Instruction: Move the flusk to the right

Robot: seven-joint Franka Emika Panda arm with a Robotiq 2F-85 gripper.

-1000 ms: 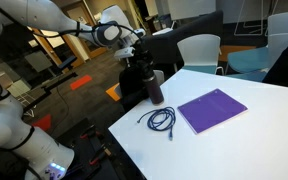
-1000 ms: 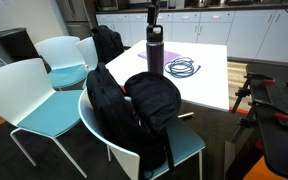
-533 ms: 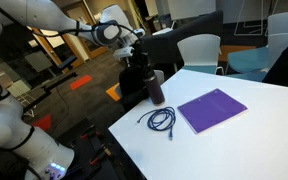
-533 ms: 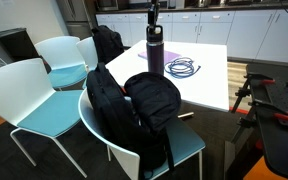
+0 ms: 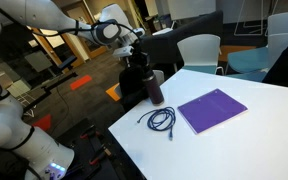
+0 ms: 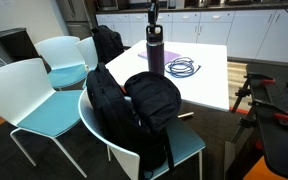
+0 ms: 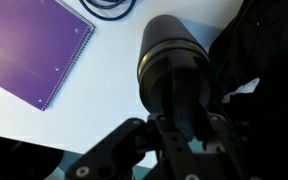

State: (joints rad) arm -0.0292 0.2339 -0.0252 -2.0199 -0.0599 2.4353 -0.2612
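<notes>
At the left, a black fabric backpack (image 6: pixel 152 100) is seen on a chair just off the white table's (image 5: pixel 246 150) edge. Next, the tall dark cylindrical flusk (image 5: pixel 155 87) with the black cap is found upright, near that edge. The black gripper (image 6: pixel 152 20) is closed on its cap. A topple off the edge is risked if the cap is nudged off-centre. Further right, a coiled dark cable (image 5: pixel 161 120) could snag a dragged base. Beyond the purple spiral notebook (image 5: pixel 212 109), bare tabletop is left open.
</notes>
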